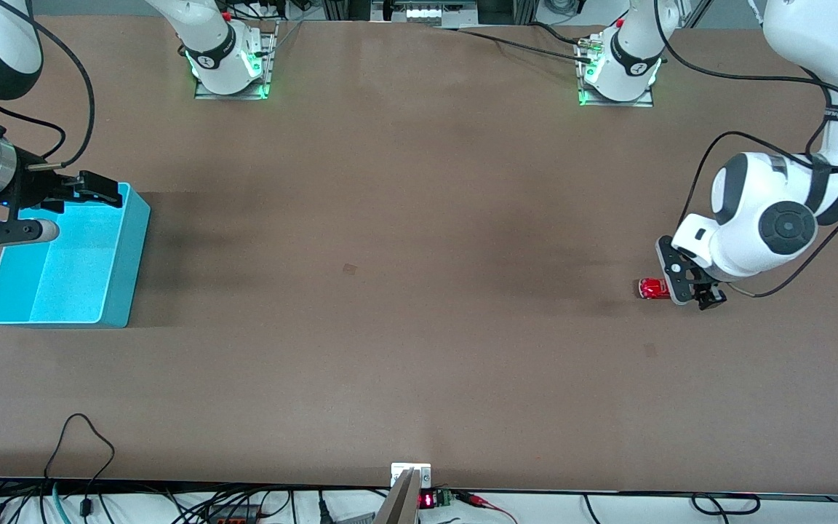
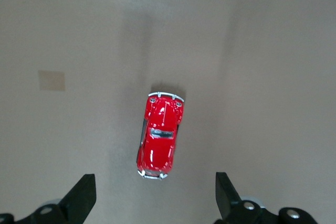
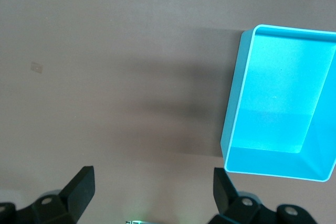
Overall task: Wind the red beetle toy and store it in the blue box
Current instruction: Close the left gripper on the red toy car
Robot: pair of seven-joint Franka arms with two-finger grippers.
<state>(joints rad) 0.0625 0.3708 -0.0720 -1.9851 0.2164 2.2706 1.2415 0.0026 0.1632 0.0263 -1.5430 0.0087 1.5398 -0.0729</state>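
Task barely begun: red beetle toy (image 2: 159,136) on the surface at the left arm's end, ungrasped under the spread left hand (image 2: 152,198); blue box (image 1: 122,255) empty at the right arm's end, right hand (image 3: 152,195) spread, waiting above it.

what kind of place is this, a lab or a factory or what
Most likely a robotics lab: two arms bolted to a brown table, loose cables along its edge, and only a red beetle toy and a blue box as props.
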